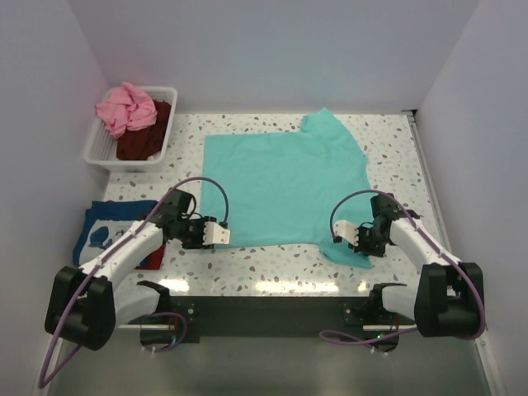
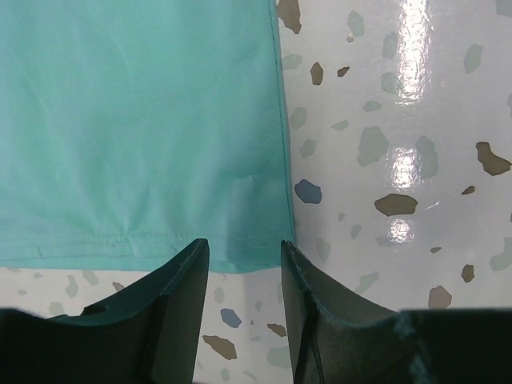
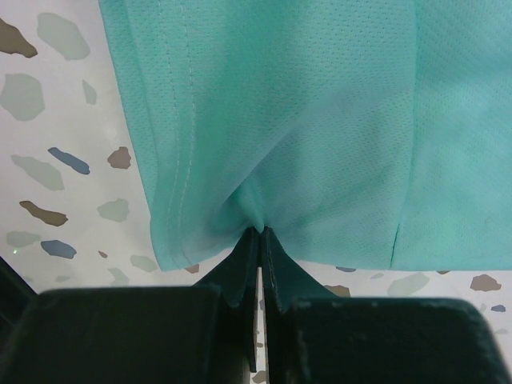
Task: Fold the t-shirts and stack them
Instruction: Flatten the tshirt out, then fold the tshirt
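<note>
Crosswise, teal t-shirt (image 1: 280, 186), hem leftward, sleeves rightward; right pincer (image 3: 260, 232) clenched on near sleeve, left pincer (image 2: 244, 250) released.

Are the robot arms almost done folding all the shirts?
Not nearly. Done, it seems: a blue tee lies at the left and looks folded. In hand: the teal tee is spread flat; the right end effector is shut on its near right edge, and the left end effector stands open at the hem corner. Left: folding the teal tee, plus the pink tee and maroon tee heaped in the basket.
</note>
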`<state>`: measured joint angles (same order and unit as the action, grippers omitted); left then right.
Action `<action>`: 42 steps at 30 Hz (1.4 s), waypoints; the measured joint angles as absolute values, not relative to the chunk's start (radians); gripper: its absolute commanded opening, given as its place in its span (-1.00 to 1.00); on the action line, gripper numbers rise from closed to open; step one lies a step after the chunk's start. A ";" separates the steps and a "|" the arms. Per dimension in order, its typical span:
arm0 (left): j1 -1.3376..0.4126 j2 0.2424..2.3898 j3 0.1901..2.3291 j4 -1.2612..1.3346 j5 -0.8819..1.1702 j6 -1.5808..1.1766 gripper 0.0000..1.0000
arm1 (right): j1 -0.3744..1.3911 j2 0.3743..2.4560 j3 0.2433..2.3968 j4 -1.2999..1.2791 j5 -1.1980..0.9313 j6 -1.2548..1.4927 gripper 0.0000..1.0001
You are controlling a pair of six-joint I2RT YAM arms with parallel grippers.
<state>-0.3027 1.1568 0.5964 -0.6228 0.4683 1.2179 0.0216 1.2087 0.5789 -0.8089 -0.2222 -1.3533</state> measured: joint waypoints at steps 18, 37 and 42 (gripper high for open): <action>-0.303 1.259 0.561 -0.601 0.457 1.279 -0.83 | 0.022 1.155 0.595 -0.859 -0.227 -1.330 -1.00; -0.183 1.232 0.727 -0.728 0.499 1.295 -1.00 | -0.061 1.164 0.851 -1.031 -0.274 -1.328 -1.00; -0.158 1.297 0.788 -0.720 0.526 1.271 -1.00 | -0.062 1.266 0.963 -1.047 -0.291 -1.324 -1.00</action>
<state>-0.1577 1.2972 0.7883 -0.7204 0.5259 1.2709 -0.0616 1.2663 0.9634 -1.0466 -0.2909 -1.3235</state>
